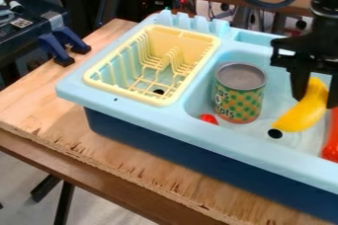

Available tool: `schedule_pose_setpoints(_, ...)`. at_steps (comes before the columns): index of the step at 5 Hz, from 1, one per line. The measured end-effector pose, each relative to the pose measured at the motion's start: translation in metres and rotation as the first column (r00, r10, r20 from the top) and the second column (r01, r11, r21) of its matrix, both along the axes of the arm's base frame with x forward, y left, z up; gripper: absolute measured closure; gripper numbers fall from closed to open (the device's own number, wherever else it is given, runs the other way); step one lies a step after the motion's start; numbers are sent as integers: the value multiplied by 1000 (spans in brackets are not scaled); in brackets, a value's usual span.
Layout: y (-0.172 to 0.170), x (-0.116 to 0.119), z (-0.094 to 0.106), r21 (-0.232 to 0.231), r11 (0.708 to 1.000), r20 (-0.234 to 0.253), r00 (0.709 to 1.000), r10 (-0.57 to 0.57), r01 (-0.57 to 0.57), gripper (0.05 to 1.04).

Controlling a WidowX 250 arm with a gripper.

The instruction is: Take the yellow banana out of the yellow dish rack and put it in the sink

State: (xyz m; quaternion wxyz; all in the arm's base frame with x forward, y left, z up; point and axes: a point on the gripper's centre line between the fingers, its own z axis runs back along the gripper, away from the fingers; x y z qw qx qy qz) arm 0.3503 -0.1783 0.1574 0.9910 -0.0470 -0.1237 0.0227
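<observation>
Progress as we judge it: partway, grasp made, release not done. The claw [316,101] is over the right side of the toy sink [158,120], and we read it as closed on the banana [307,113], one finger against each side near the upper end. The banana is tilted, upper end between the fingers, lower end slanting toward the front left of the basin [199,93], just beside the drain hole [274,133]. We can't tell if that lower end touches the basin floor or hangs a little above it, so we can't mark a clean lift.

Done, by our read: claw brought to the banana, grip taken. Left: getting the banana clear of the basin walls, if it is to leave at all, then putting it down and letting go. No placement to log, since the banana is inside the basin.

Other items: the tin can [241,93] stands upright in the basin, left of the banana and apart from it. A small red object [209,119] is by the can's base, partly hidden by the front rim. A red-orange item [332,140] is at the right edge, cut off. The yellow dish rack [158,101] sits on the sink's left part, with the sink on the wooden bench [39,105].
</observation>
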Motion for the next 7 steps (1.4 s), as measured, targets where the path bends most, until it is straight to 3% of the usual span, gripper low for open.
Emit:
schedule_pose_setpoints(1, 10, 6, -17, 17, 1000, -33, 999, 26, -26, 591)
schedule_pose_setpoints(2, 22, 16, -23, 39, 999, -12, 999, 33, -33, 591)
schedule_pose_setpoints(3, 22, 21, -36, 49, 999, -28, 1000, 12, -11, 591)
schedule_pose_setpoints(4, 6, 24, -33, 29, 999, -2, 1000, -22, 22, 591)
schedule_pose_setpoints(5, -8, 23, -45, 22, 999, -15, 999, -48, 48, 591)
schedule_pose_setpoints(6, -16, 24, -45, 8, 997, -2, 997, -74, 74, 523)
schedule_pose_setpoints(7, -17, 25, -46, 8, 999, 7, 999, -52, 52, 202)
